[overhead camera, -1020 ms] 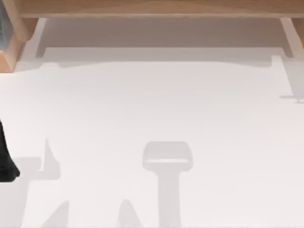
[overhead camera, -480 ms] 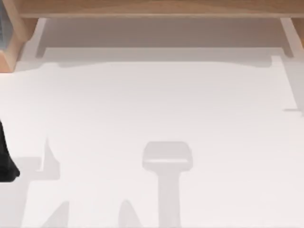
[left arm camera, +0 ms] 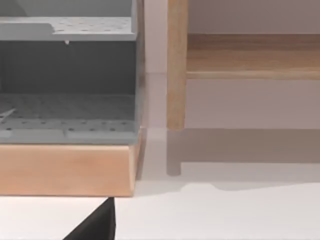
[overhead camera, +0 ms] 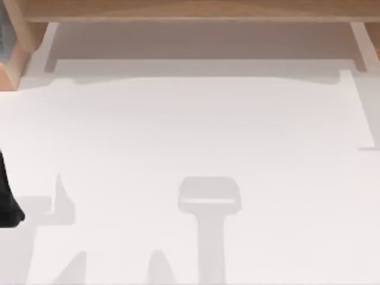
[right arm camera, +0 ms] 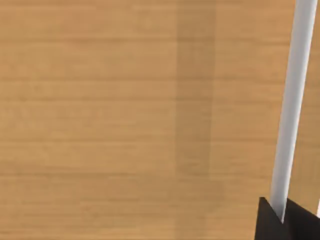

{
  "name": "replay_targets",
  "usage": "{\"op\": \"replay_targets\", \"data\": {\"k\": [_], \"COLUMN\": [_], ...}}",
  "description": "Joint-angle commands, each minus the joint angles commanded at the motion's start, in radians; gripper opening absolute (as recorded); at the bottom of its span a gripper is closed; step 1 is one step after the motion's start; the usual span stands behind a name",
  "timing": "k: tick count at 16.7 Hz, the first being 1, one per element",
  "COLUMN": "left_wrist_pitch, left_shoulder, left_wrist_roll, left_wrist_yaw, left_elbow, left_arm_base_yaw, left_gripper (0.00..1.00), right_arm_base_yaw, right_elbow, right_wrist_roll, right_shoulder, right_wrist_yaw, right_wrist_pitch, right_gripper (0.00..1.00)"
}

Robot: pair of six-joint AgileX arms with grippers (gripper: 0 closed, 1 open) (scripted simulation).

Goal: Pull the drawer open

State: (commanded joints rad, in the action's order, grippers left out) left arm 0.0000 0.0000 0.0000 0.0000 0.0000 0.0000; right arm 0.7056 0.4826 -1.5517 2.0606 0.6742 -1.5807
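Grasps the handle [right arm camera: 292, 100] with the right gripper [right arm camera: 282, 219]: black fingers [right arm camera: 265, 225] close on either side of the pale bar, touching it. Faces the drawer [right arm camera: 125, 125] at very short range, its wood-grain front right behind the handle; whether shut or pulled out, cannot tell. Keeps the left arm [overhead camera: 7, 202] low at the left edge of the white table [overhead camera: 196, 130]. Shows the left gripper [left arm camera: 95, 225] as a black wedge near a grey cabinet [left arm camera: 67, 85] on a wooden base [left arm camera: 65, 170], with a wooden post [left arm camera: 176, 65] just beside it; clenched or released, cannot tell. Across the far edge, a wooden frame [overhead camera: 190, 10].
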Motion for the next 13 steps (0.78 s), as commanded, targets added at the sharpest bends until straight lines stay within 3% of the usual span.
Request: {"op": "replay_targets", "data": {"k": [13], "left_wrist_pitch": [0.000], "left_shoulder": [0.000], "left_wrist_roll": [0.000], "left_wrist_yaw": [0.000], "left_elbow": [0.000], "left_arm_base_yaw": [0.000], "left_gripper": [1.00], "right_arm_base_yaw": [0.000], "right_elbow": [0.000], "right_wrist_roll": [0.000], "right_shoulder": [0.000], "right_wrist_yaw": [0.000], "right_wrist_pitch": [0.000], "right_gripper": [0.98]}}
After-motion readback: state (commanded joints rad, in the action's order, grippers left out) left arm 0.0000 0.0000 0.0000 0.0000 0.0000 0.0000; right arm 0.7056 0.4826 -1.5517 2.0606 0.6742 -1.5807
